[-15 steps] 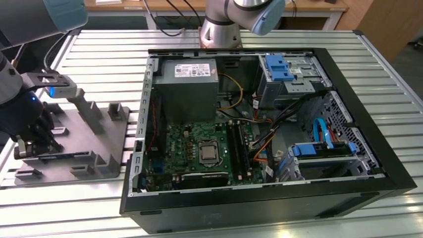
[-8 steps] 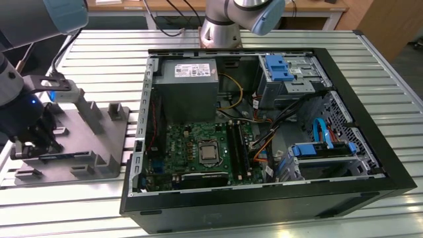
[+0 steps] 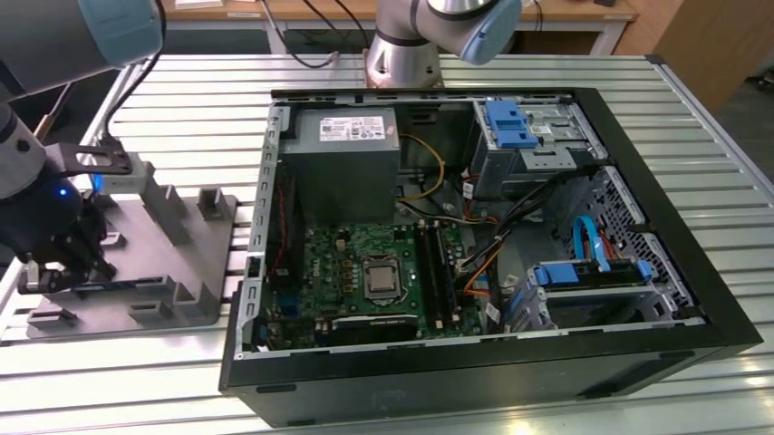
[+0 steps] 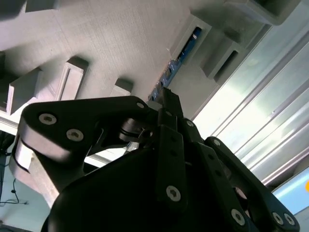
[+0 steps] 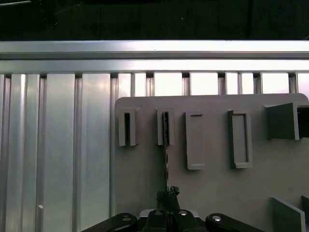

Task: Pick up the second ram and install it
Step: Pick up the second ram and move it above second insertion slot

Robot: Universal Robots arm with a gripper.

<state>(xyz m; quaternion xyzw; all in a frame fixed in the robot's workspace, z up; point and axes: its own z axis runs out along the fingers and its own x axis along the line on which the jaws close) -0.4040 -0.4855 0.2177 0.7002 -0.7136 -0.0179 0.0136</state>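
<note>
The claw [image 5: 167, 193] is clamped on the second ram [image 5: 165, 150], which stands on edge near one edge of the grey holder [image 5: 140, 188].

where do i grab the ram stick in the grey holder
Pinch the ram stick across its two flat faces at the top edge, coming straight down from above. It stands on edge in slots of the grey holder, so only that edge is free.
</note>
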